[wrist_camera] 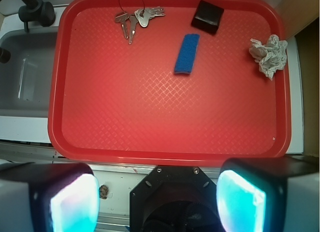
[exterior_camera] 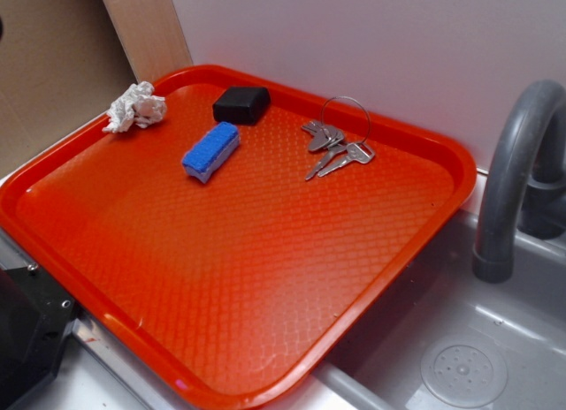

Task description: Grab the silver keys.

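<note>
Keys, the silver keys (exterior_camera: 337,148), are lying flat at the far edge of the red tray (exterior_camera: 265,277), looking light, hard and slippery, so pinching the bunched blades seems wisest while the gripper (wrist_camera: 157,199) is hovering spread wide and empty.

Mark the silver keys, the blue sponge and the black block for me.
silver keys (exterior_camera: 334,145): exterior view, on the flat blades below the ring.
blue sponge (exterior_camera: 210,151): exterior view, on its top face.
black block (wrist_camera: 208,16): wrist view, on the centre of its top.
</note>
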You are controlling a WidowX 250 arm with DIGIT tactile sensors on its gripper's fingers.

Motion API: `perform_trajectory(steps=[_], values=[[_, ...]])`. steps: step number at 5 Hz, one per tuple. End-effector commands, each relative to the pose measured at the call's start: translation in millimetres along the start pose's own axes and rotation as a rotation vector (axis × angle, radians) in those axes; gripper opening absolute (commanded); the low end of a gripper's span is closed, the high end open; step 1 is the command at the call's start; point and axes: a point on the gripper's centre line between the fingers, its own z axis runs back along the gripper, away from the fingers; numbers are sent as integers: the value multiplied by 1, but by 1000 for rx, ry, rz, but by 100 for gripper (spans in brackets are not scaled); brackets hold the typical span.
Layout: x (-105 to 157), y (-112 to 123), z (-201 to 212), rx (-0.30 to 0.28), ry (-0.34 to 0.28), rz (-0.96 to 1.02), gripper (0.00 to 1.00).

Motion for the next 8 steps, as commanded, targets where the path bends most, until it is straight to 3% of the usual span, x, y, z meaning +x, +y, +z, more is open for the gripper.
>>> perform_trajectory(steps=[1,2,4,6,8], values=[[0,0,0,0,0,0,100],[46,-31,-13,7,0,78,100],[140,-67,-72,90,25,186,100],[224,-62,-114,110,27,191,100],[217,-33,-102,-20,-48,54,100]])
